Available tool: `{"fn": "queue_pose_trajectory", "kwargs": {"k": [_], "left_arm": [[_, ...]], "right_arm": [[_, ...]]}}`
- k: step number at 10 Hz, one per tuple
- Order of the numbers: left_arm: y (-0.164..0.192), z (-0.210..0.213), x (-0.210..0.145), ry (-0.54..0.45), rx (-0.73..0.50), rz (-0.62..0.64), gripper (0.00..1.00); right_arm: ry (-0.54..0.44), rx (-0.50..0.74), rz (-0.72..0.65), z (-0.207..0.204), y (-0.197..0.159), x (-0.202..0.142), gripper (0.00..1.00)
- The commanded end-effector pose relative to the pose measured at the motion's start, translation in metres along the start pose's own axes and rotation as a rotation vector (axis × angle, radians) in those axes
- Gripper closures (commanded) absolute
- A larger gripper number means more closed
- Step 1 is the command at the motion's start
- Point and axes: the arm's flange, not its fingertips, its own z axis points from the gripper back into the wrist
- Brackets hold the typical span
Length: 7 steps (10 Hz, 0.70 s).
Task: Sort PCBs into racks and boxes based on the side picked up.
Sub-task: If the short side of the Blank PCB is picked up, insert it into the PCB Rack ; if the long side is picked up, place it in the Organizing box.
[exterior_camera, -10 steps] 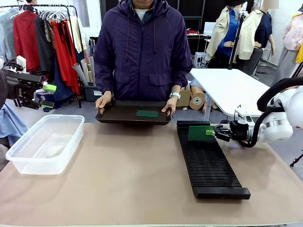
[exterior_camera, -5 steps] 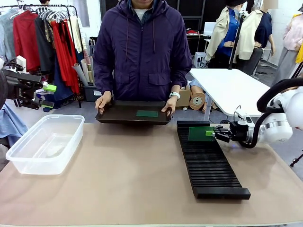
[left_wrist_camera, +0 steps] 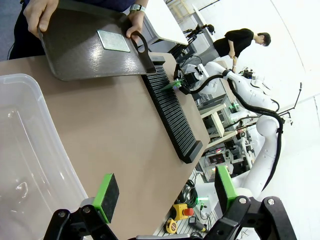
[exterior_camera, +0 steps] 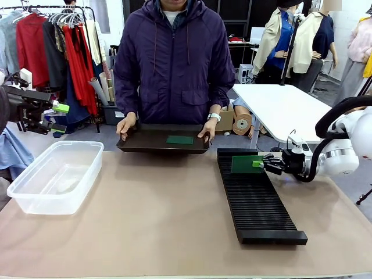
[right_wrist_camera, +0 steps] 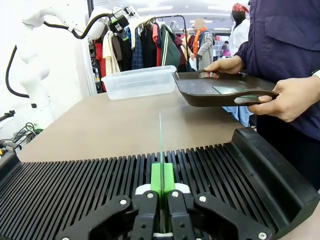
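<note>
My right gripper (exterior_camera: 256, 164) is shut on a green PCB (exterior_camera: 246, 164), held upright on edge over the far end of the black slotted rack (exterior_camera: 256, 200). In the right wrist view this PCB (right_wrist_camera: 161, 142) shows edge-on between the green pads (right_wrist_camera: 156, 179), in line with the slots of the rack (right_wrist_camera: 90, 187); I cannot tell whether it sits in a slot. A second PCB (exterior_camera: 179, 139) lies flat on the dark tray (exterior_camera: 145, 142) that the person holds. The clear box (exterior_camera: 55, 174) stands at the left. My left gripper (exterior_camera: 57, 118) hangs open beyond the table's left edge, and its pads (left_wrist_camera: 106, 190) stand wide apart above the box (left_wrist_camera: 22, 150).
The person stands at the far side, both hands on the tray's handles, a hand (exterior_camera: 208, 129) close to the rack's far end. Bare tabletop (exterior_camera: 163, 215) lies between box and rack. A white table (exterior_camera: 279, 107) and clothes rails stand behind.
</note>
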Motion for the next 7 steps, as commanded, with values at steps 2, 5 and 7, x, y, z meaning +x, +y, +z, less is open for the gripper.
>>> {"fn": "queue_pose_trajectory", "kwargs": {"k": [2, 5, 7], "left_arm": [[-0.0012, 0.0003, 0.0, -0.002, -0.003, -0.002, 0.0], [-0.0012, 0.0003, 0.0, -0.002, -0.003, -0.002, 0.0], [-0.0012, 0.0003, 0.0, -0.002, -0.003, -0.002, 0.0]], "right_arm": [[0.017, -0.021, -0.024, -0.0008, -0.0001, -0.0108, 1.0], [-0.021, -0.027, -0.059, -0.0014, -0.0016, -0.004, 0.67], [-0.029, -0.035, -0.072, -0.0021, -0.0037, -0.001, 0.28]]}}
